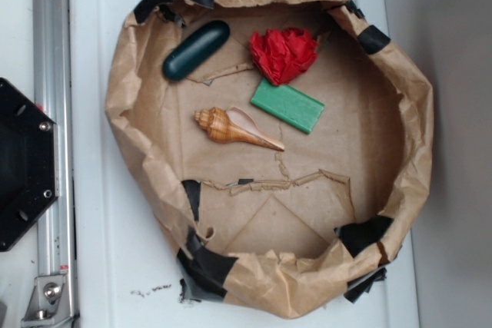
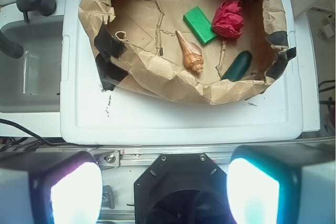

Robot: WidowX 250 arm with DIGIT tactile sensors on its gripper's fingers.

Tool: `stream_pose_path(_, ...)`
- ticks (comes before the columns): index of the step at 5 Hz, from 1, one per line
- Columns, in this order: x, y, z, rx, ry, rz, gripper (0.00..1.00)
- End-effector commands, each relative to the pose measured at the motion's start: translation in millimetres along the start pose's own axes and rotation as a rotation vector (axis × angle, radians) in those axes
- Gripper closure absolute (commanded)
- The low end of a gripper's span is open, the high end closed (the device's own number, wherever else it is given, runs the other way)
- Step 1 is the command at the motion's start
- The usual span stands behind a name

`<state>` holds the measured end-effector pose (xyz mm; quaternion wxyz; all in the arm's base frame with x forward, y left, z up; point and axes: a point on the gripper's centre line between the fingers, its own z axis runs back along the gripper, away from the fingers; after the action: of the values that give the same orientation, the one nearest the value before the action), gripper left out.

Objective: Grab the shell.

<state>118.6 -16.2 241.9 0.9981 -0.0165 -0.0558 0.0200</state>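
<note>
Well, the shell (image 1: 233, 127) lies on its side near the middle of the brown paper nest (image 1: 415, 113), its knobbly spire toward nine o'clock and its long pointed tail running out toward four o'clock in the exterior view. It is tan-orange with darker ridges, and the pale opening faces up toward twelve. Just beside it, at about two o'clock, sits the flat green block (image 1: 287, 104), close to the shell's upper edge but, as far as I can see, not touching. The crumpled red paper (image 1: 284, 54) rests against the block's far end, at roughly one o'clock from the shell. The dark green capsule (image 1: 196, 50) lies tilted up at eleven o'clock, well apart from the shell.

The nest stands on a white lid (image 1: 100, 228), its rim patched with black tape (image 1: 206, 266) (the heaviest patch is at seven o'clock).

From the wrist view the gripper (image 2: 164, 187) hangs well back from the nest, above the black base at six o'clock. Its two fingers (image 2: 73, 190) show as glowing, blurred pads at the bottom corners, spread wide apart with nothing between them. In that view the shell (image 2: 190, 53) sits at twelve o'clock from the gripper, across the white lid.
</note>
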Motion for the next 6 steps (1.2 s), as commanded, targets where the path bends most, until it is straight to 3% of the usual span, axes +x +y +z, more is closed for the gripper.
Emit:
stream_pose_path(1,0,0,0,0.000,0.000,0.000,0.00)
stream_pose_path(2,38,19,-47,0.026,-0.010,-0.044,0.00)
stream_pose_path(3,71,35,-62,0.024,-0.053,-0.039,0.00)
stream_pose_path(4,101,47,-84,0.005,-0.012,0.012,0.00)
stream_pose_path(5,103,48,-124,0.057,0.053,0.034,0.00)
stream_pose_path(6,93,48,-165,0.070,0.077,0.002,0.00)
